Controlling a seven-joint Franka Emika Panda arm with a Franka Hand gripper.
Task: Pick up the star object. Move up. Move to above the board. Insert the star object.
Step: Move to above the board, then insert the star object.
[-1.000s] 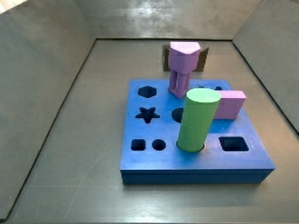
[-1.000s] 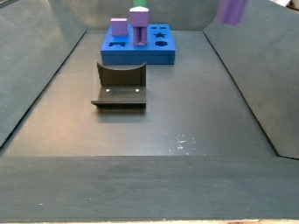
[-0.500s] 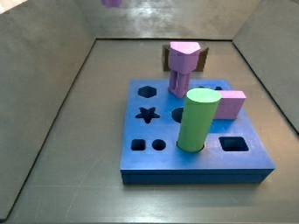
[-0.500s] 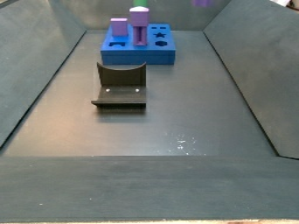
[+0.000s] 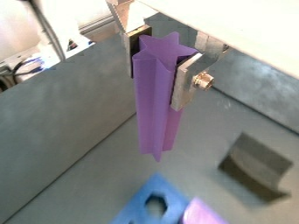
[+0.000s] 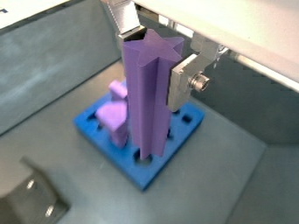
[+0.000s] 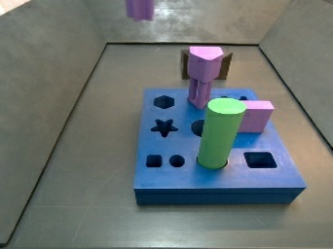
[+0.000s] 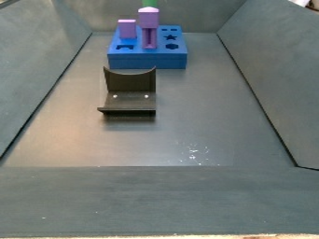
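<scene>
In both wrist views my gripper is shut on the top of the star object, a tall ridged purple post hanging upright between the silver fingers. High in the air, its lower end shows at the top edge of a side view. The board is a thick blue slab on the floor, with a star-shaped hole in its top. In a wrist view the post hangs in front of the board. The gripper itself is outside both side views.
On the board stand a green cylinder, a pinkish pentagonal post and a pink block. The dark fixture sits on the floor beside the board. Grey walls enclose the floor.
The star object's lower end has shifted right along the top edge of a side view. It has left the frame of the other side view.
</scene>
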